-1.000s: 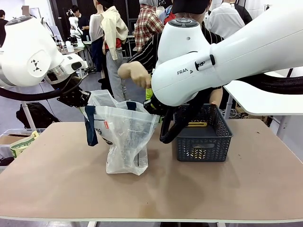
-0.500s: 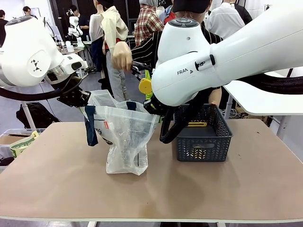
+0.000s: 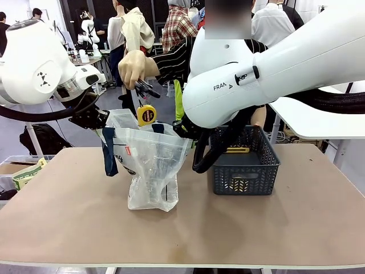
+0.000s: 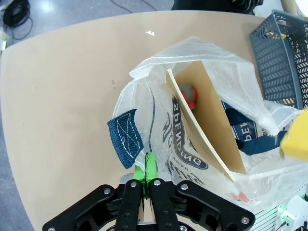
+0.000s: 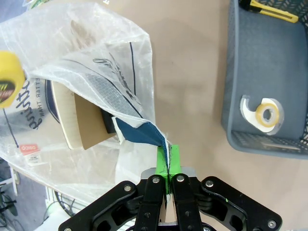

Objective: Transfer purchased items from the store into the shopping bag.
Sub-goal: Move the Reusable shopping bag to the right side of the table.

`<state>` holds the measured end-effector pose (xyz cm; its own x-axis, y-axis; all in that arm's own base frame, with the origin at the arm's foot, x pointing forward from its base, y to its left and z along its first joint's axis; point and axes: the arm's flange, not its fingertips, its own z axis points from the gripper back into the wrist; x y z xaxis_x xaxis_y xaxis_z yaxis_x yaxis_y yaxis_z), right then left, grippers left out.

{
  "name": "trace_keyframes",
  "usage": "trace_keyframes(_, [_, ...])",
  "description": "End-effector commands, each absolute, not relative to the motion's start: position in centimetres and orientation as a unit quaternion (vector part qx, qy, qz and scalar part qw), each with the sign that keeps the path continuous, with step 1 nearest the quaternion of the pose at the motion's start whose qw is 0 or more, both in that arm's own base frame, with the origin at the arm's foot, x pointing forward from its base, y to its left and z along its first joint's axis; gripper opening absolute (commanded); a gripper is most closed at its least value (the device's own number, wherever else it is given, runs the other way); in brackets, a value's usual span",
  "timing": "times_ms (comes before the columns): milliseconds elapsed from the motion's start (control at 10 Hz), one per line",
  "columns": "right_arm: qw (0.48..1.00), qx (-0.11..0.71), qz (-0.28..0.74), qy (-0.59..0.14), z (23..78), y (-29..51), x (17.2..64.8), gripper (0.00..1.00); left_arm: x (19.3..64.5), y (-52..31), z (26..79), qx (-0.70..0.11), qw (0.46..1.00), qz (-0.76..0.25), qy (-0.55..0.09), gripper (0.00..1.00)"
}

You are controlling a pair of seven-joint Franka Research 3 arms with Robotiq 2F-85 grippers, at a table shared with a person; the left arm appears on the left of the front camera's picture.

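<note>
The translucent shopping bag (image 3: 151, 168) stands mid-table, its mouth held apart by both grippers. My left gripper (image 3: 96, 121) is shut on the bag's left rim beside a navy handle (image 4: 126, 137); its green pads (image 4: 148, 166) pinch the plastic. My right gripper (image 3: 183, 131) is shut on the right rim, where the green pads (image 5: 168, 161) clamp navy strap and plastic. A person's hand (image 3: 132, 67) dangles a yellow tape measure (image 3: 146, 115) just above the bag's mouth. A cardboard-backed pack (image 4: 207, 120) lies inside the bag. The dark grey basket (image 3: 245, 165) holds a tape roll (image 5: 262, 113) and a yellow knife (image 5: 269, 10).
The basket stands to the right of the bag, close behind my right gripper. The bare tan tabletop (image 3: 85, 228) stretches in front and to the left. A cardboard box (image 3: 20, 171) sits off the table's left edge.
The person's hand has swung left from beside my right arm and lowered the yellow tape measure over the bag's mouth. Both grippers and the bag have stayed put.
</note>
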<state>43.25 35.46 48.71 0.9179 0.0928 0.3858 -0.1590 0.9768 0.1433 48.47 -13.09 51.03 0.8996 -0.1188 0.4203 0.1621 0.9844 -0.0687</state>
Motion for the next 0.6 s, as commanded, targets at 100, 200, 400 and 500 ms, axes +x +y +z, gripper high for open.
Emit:
trace_keyframes(100, [0.975,0.086,0.064,-0.192,48.58,35.33,43.21,0.0,48.48,-12.75,51.08,-0.052,0.973,-0.068,-0.216,0.0])
trace_keyframes(200, [0.975,0.086,0.064,-0.192,48.58,35.33,43.21,0.0,48.48,-12.75,51.08,-0.052,0.973,-0.068,-0.216,0.0])
trace_keyframes(400, [0.975,0.086,0.064,-0.192,48.58,35.33,43.21,0.0,48.48,-12.75,51.08,-0.052,0.973,-0.068,-0.216,0.0])
trace_keyframes(500, [0.975,0.086,0.064,-0.192,48.58,35.33,43.21,0.0,48.48,-12.75,51.08,-0.052,0.973,-0.068,-0.216,0.0])
